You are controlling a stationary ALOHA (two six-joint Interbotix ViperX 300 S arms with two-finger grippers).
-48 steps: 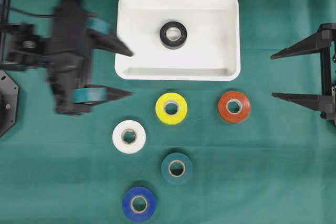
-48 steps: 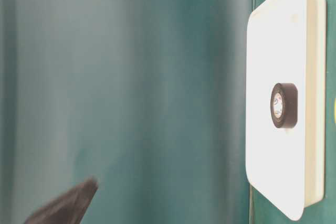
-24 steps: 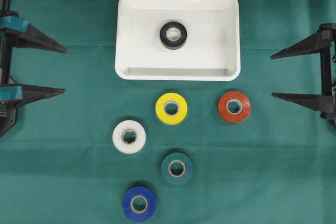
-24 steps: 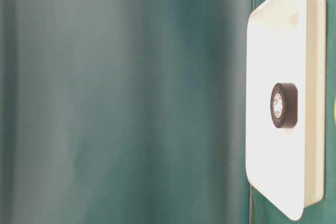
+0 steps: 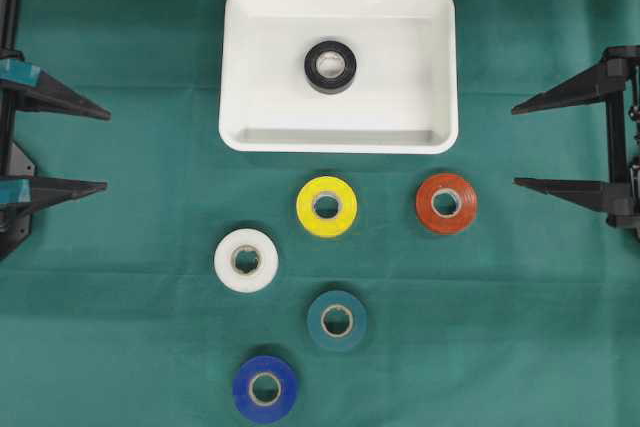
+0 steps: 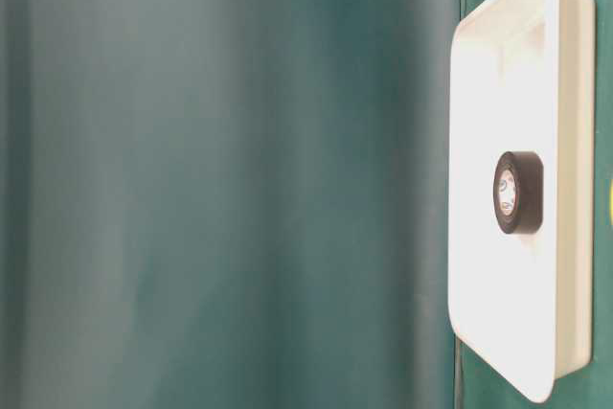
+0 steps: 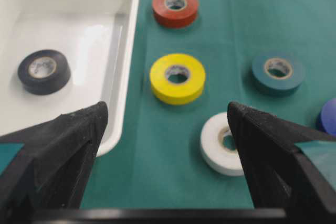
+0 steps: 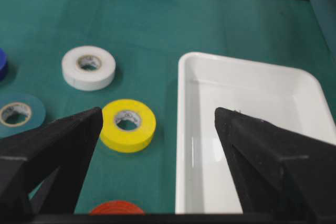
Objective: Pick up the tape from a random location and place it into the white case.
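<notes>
The white case (image 5: 240,67) lies at the back centre with a black tape (image 5: 330,66) flat inside it; the table-level view shows the case (image 6: 479,141) and that roll (image 6: 518,193) too. In front of the case lie yellow (image 5: 326,206), orange-red (image 5: 446,203), white (image 5: 246,260), teal (image 5: 336,320) and blue (image 5: 265,388) tapes. My left gripper (image 5: 106,150) stands open and empty at the left edge, well clear of every roll. At the right edge my right gripper (image 5: 514,147) is open and empty as well.
The left wrist view looks between open fingers (image 7: 79,135) at the case rim (image 7: 131,35), yellow roll (image 7: 177,78) and white roll (image 7: 223,142). The right wrist view shows the case wall (image 8: 184,129) and yellow roll (image 8: 127,125). Green cloth covers the table.
My left arm has pulled back from beside the case to the left edge, jaws open and empty. The black tape stays in the case. The right arm is still.
</notes>
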